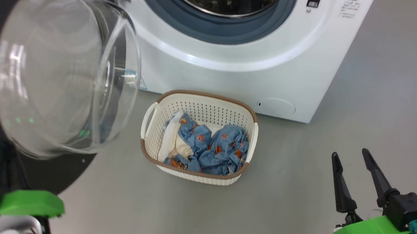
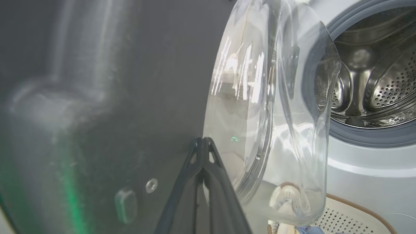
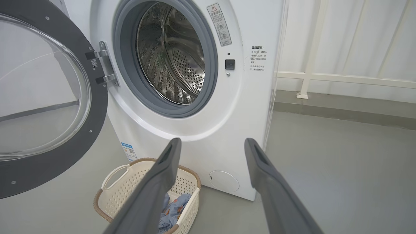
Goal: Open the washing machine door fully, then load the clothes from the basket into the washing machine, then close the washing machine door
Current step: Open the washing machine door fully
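Wide open at the left of the washer (image 1: 254, 76): door (image 1: 62, 72), broad glossy black rim around a bulging clear glass bowl, hanging out over the floor (image 1: 297, 209) in the head view. Big white boxy front-loader, grey gasket (image 1: 214, 27) ringing a perforated steel drum (image 3: 175, 61), blue label (image 3: 127, 151) at the lower corner. Just in front of it, down on the floor, basket (image 1: 209, 111): cream-white, perforated, brown woven-look rim, side handles. Inside, clothes (image 1: 210, 146): crumpled light blue fabric dotted with small orange figures, plus cream-white cloth toward the left side. On to the count: one door, one washer, one basket, two blue bunches and one cream-white piece as far as can be told, two end effectors. Left end effector (image 2: 203, 140): clenched, dark fingers tip to tip, gripping nothing, right up at the door's black inner face just beside the glass; touching or not, cannot tell. Right end effector (image 1: 349, 152): released, fingers spread wide, empty, hovering over bare floor well to the right of the basket, aimed at the washer's front in the right wrist view.
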`<state>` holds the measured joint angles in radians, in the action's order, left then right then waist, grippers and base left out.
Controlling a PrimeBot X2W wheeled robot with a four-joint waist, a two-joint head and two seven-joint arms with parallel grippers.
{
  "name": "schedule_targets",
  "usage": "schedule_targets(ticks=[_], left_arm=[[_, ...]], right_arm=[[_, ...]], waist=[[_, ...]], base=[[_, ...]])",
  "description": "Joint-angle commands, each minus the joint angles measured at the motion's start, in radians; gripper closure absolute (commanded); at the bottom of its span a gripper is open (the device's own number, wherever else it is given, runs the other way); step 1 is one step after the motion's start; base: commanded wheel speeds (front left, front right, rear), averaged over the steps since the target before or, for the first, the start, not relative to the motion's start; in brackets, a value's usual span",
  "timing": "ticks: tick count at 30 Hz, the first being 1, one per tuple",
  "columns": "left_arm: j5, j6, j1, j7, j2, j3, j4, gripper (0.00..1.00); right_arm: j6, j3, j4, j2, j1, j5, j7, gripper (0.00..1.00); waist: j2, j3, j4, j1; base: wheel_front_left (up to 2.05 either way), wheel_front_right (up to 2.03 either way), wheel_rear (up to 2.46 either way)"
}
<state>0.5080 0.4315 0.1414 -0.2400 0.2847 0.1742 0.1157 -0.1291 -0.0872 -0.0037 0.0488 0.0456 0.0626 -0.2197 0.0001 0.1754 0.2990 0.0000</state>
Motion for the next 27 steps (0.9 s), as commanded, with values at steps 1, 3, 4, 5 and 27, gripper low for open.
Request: schedule_targets(ticks=[1, 3, 4, 5, 27], left_arm=[[0.015, -0.006, 0.055, -0.010, 0.053, -0.068, -0.002, 1.00], [0.028, -0.020, 0.077, -0.014, 0.057, -0.093, 0.024, 1.00], [0.032, -0.027, 0.087, -0.015, 0.061, -0.104, 0.040, 1.00], [0.037, -0.035, 0.098, -0.016, 0.064, -0.115, 0.055, 1.00], [0.017, -0.210, 0.322, -0.022, 0.160, -0.357, 0.391, 1.00]], right_arm=[[-0.002, 0.021, -0.033, 0.007, 0.035, -0.008, 0.004, 0.00], [-0.002, 0.022, -0.039, 0.011, 0.044, -0.010, 0.007, 0.00], [-0.002, 0.022, -0.040, 0.012, 0.048, -0.010, 0.007, 0.00], [-0.002, 0.023, -0.041, 0.014, 0.053, -0.010, 0.008, 0.00], [-0.002, 0.003, -0.041, 0.029, 0.099, -0.014, 0.009, 0.00]], waist=[[-0.0001, 0.021, 0.006, 0.0000], [-0.0001, 0.036, 0.006, 0.0000], [-0.0001, 0.043, 0.005, 0.0000], [-0.0001, 0.050, 0.005, 0.0000], [-0.0001, 0.126, -0.003, 0.0000]], base=[[0.00, 0.00, 0.00], [0.00, 0.00, 0.00], [0.00, 0.00, 0.00], [0.00, 0.00, 0.00], [0.00, 0.00, 0.00]])
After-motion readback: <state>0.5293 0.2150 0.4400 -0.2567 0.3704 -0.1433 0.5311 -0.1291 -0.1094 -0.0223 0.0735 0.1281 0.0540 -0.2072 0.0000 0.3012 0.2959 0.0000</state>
